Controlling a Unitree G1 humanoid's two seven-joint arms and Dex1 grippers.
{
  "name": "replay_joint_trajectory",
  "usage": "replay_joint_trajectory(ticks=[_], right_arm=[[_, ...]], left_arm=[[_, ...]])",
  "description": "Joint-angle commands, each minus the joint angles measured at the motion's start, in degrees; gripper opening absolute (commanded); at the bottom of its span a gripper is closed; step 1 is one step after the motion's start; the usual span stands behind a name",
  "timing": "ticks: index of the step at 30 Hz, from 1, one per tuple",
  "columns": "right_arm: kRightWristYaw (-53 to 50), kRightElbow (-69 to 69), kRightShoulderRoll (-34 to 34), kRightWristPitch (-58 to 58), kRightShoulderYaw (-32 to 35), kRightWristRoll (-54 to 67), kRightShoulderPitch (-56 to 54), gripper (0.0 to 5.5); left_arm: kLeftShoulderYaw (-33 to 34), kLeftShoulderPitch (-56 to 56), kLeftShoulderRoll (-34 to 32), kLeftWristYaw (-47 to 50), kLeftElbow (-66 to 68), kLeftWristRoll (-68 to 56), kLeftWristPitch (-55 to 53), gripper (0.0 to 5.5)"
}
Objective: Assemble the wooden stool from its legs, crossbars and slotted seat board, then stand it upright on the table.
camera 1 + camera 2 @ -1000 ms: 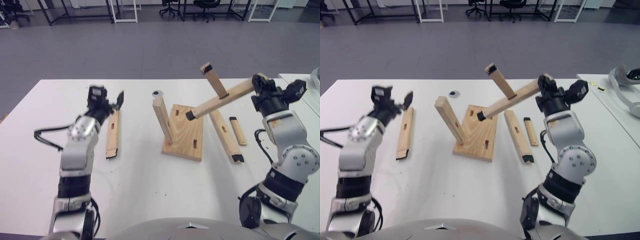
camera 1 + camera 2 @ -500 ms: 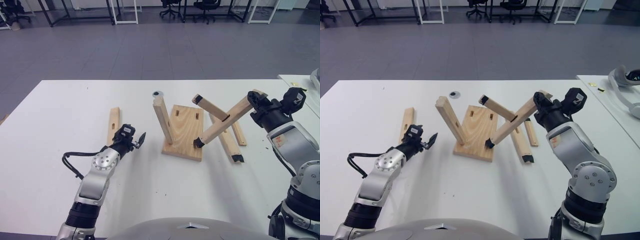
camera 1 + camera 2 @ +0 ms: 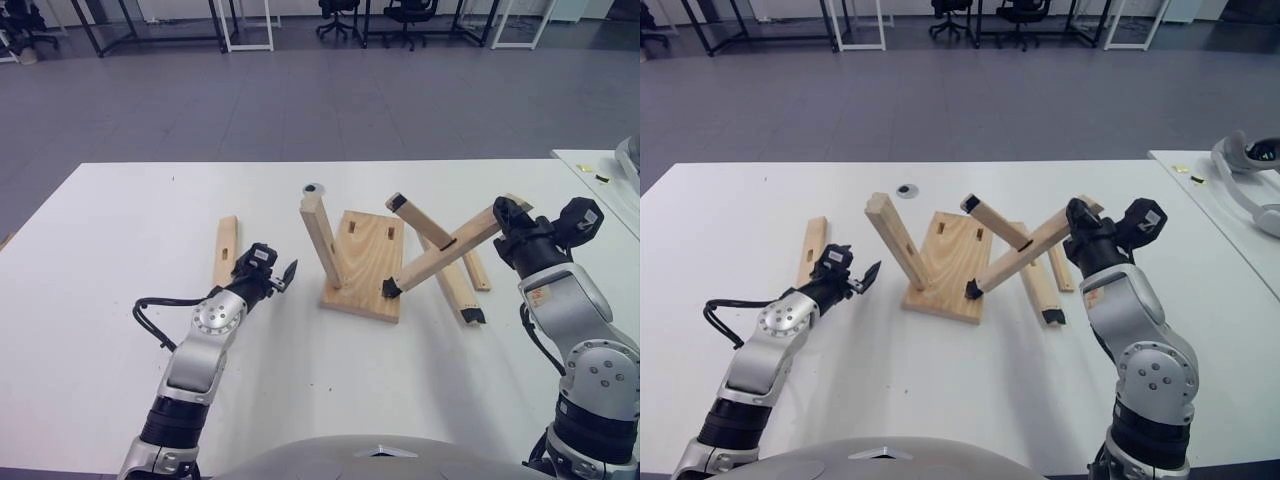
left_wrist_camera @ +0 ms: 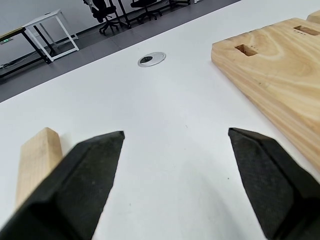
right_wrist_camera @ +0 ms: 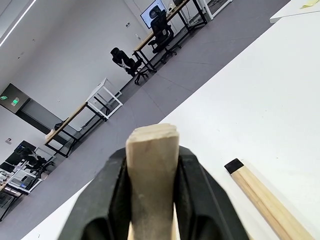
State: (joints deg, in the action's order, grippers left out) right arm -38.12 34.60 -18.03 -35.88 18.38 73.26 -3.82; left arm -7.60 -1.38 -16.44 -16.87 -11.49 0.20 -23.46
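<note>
Two pincers | left pincer (image 4: 175, 134) spread wide over table (image 3: 100, 300) | right pincer (image 3: 506, 216) clenched on leg (image 3: 442, 252) end

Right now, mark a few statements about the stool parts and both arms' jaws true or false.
1. The right jaws are shut on a leg with a crossbar attached. True.
2. The left jaws hold a wooden piece. False: they are open and empty.
3. A slanted leg rises from the seat board. True.
4. The seat board lies on the floor. False: it lies on the table.
</note>
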Motion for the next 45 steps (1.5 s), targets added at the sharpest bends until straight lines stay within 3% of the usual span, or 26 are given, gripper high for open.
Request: replay_joint_trajectory(ticks=[1, 13, 19, 29, 35, 45], right_arm=[[2.5, 0.7, -4.3, -2.4, -3.9, -9.9, 1.2, 1.01], [25.1, -7.8, -4.1, 11.8, -10.0, -33.6, 3.4, 1.01], [25.7, -5.5, -0.3, 14.9, -13.5, -43.1, 7.2, 1.01], [31.6, -11.1, 7.9, 19.5, -8.2, -40.5, 11.7, 1.01], [36.0, -13.2, 8.9, 22.3, -10.9, -45.0, 15.1, 1.01], [39.9, -14.2, 7.4, 22.8, -13.8, -49.3, 13.6, 1.01]], left_arm=[[0.7, -1.2, 0.5, 0.5, 0.5, 0.0, -1.0, 3.81], [1.6, -2.6, 2.3, 1.1, 0.4, -0.2, -2.1, 3.81], [1.4, -3.7, 3.1, 1.3, -1.2, -0.2, -4.1, 3.81], [1.4, -5.1, 2.0, -0.1, 0.0, -0.2, -4.2, 3.81], [1.3, -6.0, 1.2, -1.3, 0.1, -0.1, -4.8, 3.81], [1.9, -22.6, 7.7, -1.8, -29.2, -11.4, -16.0, 3.81]])
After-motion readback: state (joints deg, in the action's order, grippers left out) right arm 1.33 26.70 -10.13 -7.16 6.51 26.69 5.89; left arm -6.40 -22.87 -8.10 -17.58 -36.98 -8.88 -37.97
